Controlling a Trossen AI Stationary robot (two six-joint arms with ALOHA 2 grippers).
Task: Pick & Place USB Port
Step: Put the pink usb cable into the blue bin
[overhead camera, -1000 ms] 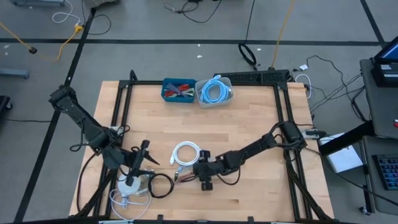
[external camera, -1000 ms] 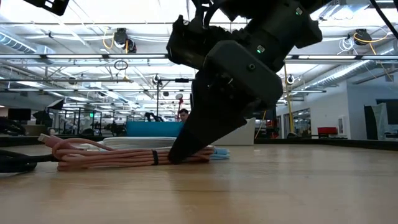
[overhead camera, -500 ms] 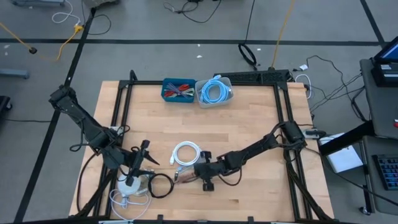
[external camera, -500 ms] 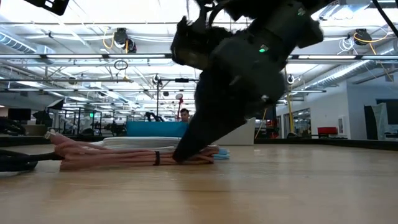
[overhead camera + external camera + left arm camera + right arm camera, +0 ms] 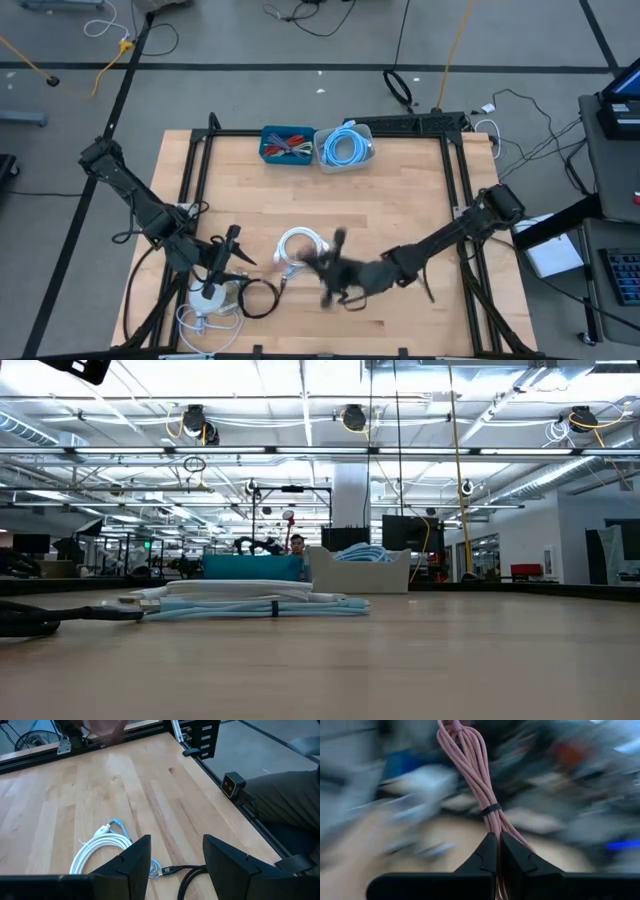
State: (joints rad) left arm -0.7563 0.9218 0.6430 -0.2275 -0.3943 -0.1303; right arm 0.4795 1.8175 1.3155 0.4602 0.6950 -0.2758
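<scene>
A bundle of pink USB cable (image 5: 470, 765), bound by a black tie (image 5: 491, 810), stands out past the fingertips of my right gripper (image 5: 498, 837), which is shut on it. In the high view that gripper (image 5: 335, 268) is a dark blur over the table's near middle. My left gripper (image 5: 236, 248) waits open at the near left, with nothing between its fingers (image 5: 175, 845). A white cable coil (image 5: 298, 245) lies flat on the table between the two grippers. My right gripper pinches one end of the pink bundle (image 5: 495, 822) between its two fingers, just below the black tie. The bundle runs on from the fingertips in line with the fingers. It is lifted clear: the low view shows no pink cable on the table.
A blue bin (image 5: 287, 145) of small parts and a white bin (image 5: 346, 148) holding a blue cable stand at the far edge. A black cable (image 5: 255, 298) and a white charger (image 5: 210, 298) lie near the left gripper. Bare wood lies to the right.
My right gripper has shut on the pink bundle, risen fast out of the low view and tipped from slanting down to about level. The pink bundle, which lay on the table beside the white coil, is lifted clear with it.
</scene>
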